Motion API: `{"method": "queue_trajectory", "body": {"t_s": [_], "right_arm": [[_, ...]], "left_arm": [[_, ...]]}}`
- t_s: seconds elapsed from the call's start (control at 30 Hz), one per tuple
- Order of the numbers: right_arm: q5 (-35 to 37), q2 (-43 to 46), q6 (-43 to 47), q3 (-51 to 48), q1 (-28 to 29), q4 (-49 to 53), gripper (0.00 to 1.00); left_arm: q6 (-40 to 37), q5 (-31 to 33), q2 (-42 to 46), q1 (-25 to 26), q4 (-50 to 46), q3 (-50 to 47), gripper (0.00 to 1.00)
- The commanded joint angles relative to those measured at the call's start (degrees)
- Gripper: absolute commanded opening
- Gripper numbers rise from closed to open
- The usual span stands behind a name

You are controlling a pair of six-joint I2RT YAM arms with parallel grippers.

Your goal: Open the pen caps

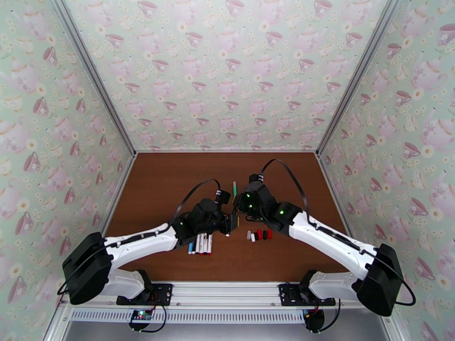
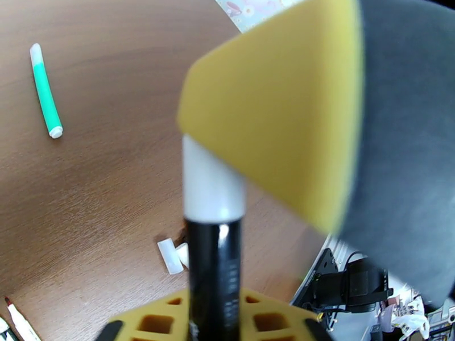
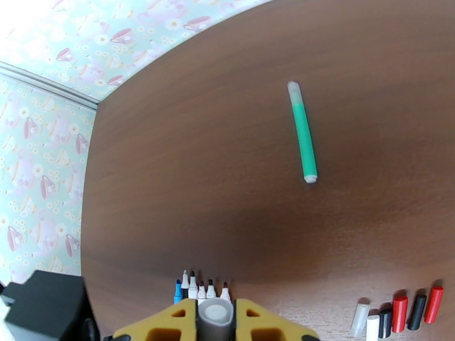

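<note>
While both my grippers are pressed together on one pen, the entries stand as follows.

- Left gripper [image 2: 213,328]: pinching the black barrel of the pen [image 2: 213,268], held above the table [image 1: 165,183] between my two arms.
- Right gripper [image 3: 215,320]: clamped on that pen's white cap [image 2: 213,188]. The cap is not yet off.
- Green pen [image 3: 302,132]: lying alone farther out, apparently with its cap on.
- Row of uncapped pens [image 3: 199,290]: tips up, beneath my left wrist.
- Loose caps [image 3: 398,314]: white, black and red, lined up near my right arm.

Risks, as I judge them:
- A pull off the pen's axis could drag the barrel through my left fingers instead of freeing the cap.
- A cap that lets go suddenly could jerk my arms apart and drop the pen among the loose caps, scattering them.

Views compared:
- The left wrist view shows the seam between cap and barrel, with my right pad [image 2: 273,109] over the cap's far end.
- The right wrist view gives the cap end-on with the seam hidden, but it shows both rows in part.
- In the top view my grippers meet, and the pen between them is too small to read.
</note>
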State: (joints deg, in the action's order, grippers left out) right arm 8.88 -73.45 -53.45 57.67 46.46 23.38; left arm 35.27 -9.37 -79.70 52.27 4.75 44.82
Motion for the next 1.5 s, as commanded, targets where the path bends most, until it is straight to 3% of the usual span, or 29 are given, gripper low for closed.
{"method": "queue_trajectory", "body": {"t_s": [0.0, 0.13, 0.2, 0.43, 0.63, 0.87, 1.07, 1.47], "right_arm": [[2.08, 1.18, -1.47, -1.07, 0.24, -0.92, 0.17], [1.33, 1.94, -1.12, -1.70, 0.19, -1.63, 0.22], [-0.71, 2.93, 0.33, -1.88, -0.56, -2.54, 0.31], [-16.38, 10.34, 7.62, -6.30, -7.69, -8.89, 0.49], [-27.34, 15.86, 7.84, -12.13, -12.72, -14.18, 0.57], [-35.28, 17.23, 6.47, -15.97, -13.41, -21.93, 0.54], [-37.18, 15.64, 4.06, -17.07, -13.48, -28.35, 0.44], [-37.37, 14.74, 4.16, -16.01, -13.48, -28.01, 0.25]], "left_arm": [[-1.41, 1.89, -0.40, 0.47, -1.05, 1.56, 0.15], [-0.55, -0.95, 0.21, -0.16, 0.05, 0.74, 0.09], [0.54, -4.81, 0.54, -1.12, 2.41, -0.24, 0.09], [1.33, -21.79, 2.41, -4.12, 9.00, -1.56, 0.07], [2.84, -30.32, 2.62, -5.25, 12.69, -1.23, 0.07], [4.65, -32.63, 1.55, -5.69, 14.46, -0.84, 0.07], [5.87, -33.08, 0.24, -5.58, 16.12, -0.61, 0.08], [5.78, -32.37, -0.03, -5.51, 15.90, -0.68, 0.08]]}}
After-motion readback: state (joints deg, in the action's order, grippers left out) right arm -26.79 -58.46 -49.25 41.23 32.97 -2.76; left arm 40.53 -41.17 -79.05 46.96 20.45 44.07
